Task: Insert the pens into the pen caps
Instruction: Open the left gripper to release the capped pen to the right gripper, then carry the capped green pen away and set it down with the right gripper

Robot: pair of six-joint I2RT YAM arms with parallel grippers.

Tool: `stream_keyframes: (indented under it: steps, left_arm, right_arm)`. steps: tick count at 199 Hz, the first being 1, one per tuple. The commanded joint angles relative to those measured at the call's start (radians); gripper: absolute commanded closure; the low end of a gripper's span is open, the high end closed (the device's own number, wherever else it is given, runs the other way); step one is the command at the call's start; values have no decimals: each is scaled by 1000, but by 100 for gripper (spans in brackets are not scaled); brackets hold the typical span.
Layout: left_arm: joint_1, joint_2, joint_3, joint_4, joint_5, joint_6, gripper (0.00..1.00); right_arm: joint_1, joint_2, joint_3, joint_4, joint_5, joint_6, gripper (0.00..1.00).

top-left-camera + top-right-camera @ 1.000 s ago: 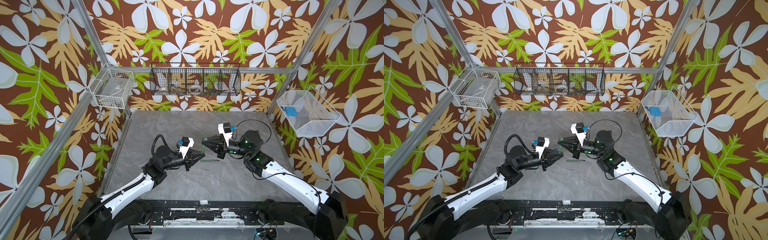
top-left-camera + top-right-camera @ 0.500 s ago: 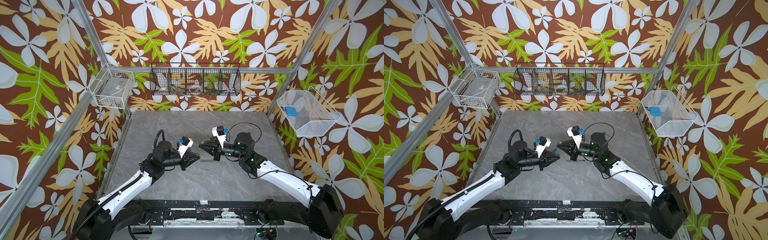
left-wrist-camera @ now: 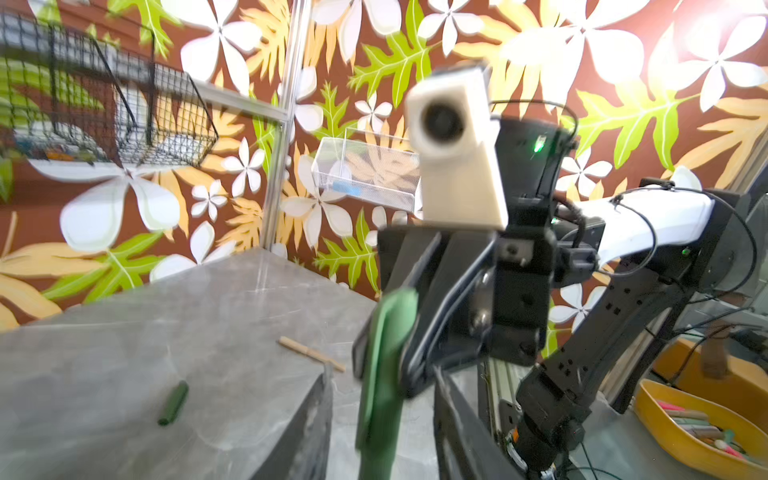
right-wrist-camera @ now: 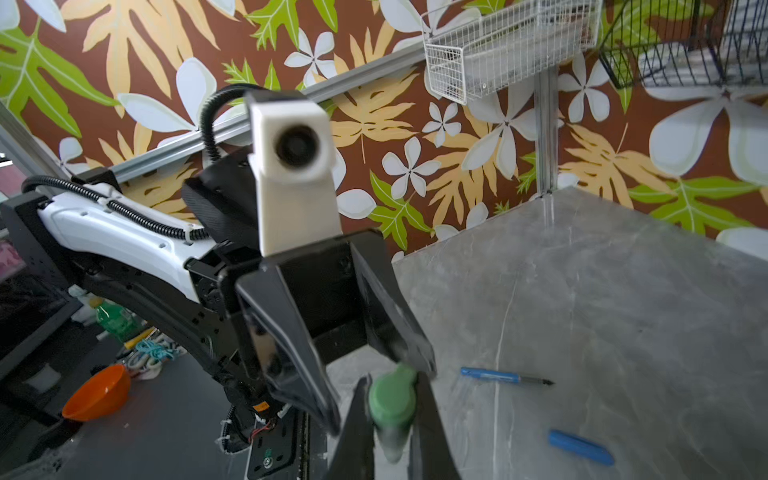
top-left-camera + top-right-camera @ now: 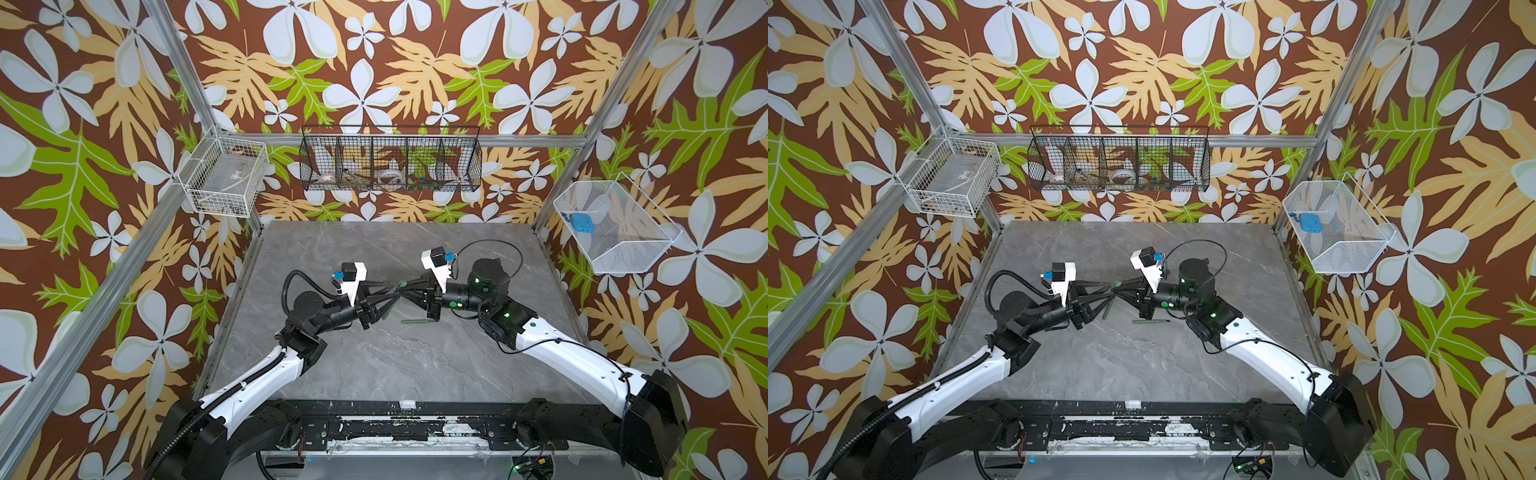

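My right gripper [image 4: 392, 390] is shut on a dark green pen cap [image 4: 392, 401], held above the table centre in both top views [image 5: 400, 285] [image 5: 1117, 285]. A dark green pen [image 3: 384, 374] slants down from the cap, blurred, between the spread fingers of my left gripper [image 3: 384, 374], which is open and not touching it. I cannot tell how firmly the pen sits in the cap. The left gripper [image 5: 390, 296] faces the right gripper [image 5: 402, 287] tip to tip. Another dark green pen [image 5: 415, 321] lies on the table just in front.
On the grey table [image 5: 395, 365] lie a blue pen [image 4: 505, 377], a blue cap [image 4: 579, 446], a tan pen [image 3: 311, 354] and a short dark green piece [image 3: 173, 403] that looks like a cap. Wire baskets [image 5: 390, 164] hang on the walls.
The two grippers came together over the table centre, pen tip to cap. The left gripper has since opened and let go of the green pen. The right stays shut on the cap.
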Motion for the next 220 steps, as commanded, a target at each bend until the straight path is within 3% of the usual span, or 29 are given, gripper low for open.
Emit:
stream_keyframes:
  steps: [1,67,87,108,146,183,220]
  left_arm:
    - [-1,-20,-44,222,-46,-75,50]
    - [0,-169,-85,-129,-171,68,25]
    - [0,-202,-93,-219,-231,107,21]
    - [0,-217,-101,-299,-366,99,15]
    - [0,-230,-143,-368,-509,85,10]
    - [0,-229,-189,-382,-578,144,8]
    - [0,-246,-229,-351,-577,157,5]
  right_arm:
    - [-8,0,26,-128,12,14,100]
    - [-83,-91,82,-348,194,-36,100]
    - [-121,-106,134,-481,325,-57,100]
    - [-137,-98,201,-630,515,-85,100]
    - [-188,-22,272,-797,696,-102,100]
    - [-271,57,264,-858,649,-127,100]
    - [-356,182,249,-898,609,-162,100]
